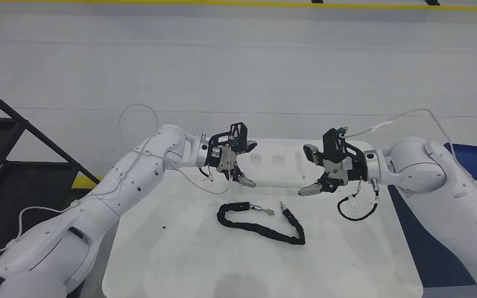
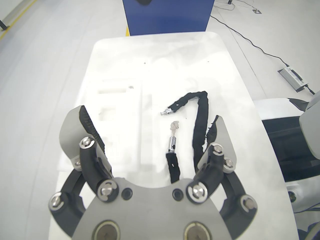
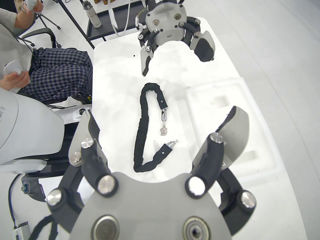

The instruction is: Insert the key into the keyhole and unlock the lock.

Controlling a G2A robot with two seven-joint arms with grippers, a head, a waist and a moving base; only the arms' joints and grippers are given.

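My left gripper (image 1: 250, 164) hangs above the far left part of the table (image 1: 186, 253), just off the left end of the tray (image 1: 276, 159). Its jaws are spread wide with nothing between them. My right gripper (image 1: 304, 172) hangs opposite, above the far right part by the tray's right end, jaws likewise wide and empty. The two face each other across the tray, well apart, and neither touches anything.

The lock (image 1: 262, 230) is a chain in a black cloth sleeve. It lies flat about mid-table, on the near side of the tray and between my two grippers. It has a tight bend toward the left edge, then a long run slanting toward the right and near edges, then a turn back toward the tray. Its two ends lie apart, not joined.

The short arm from the left bend ends in a metal barrel (image 2: 172, 146). The shank of the key (image 2: 175, 125) runs into the barrel's tip, in line with it, and its pale head rests on the table. The long arm ends in a metal pin (image 2: 165, 112), near the key's head but not touching it
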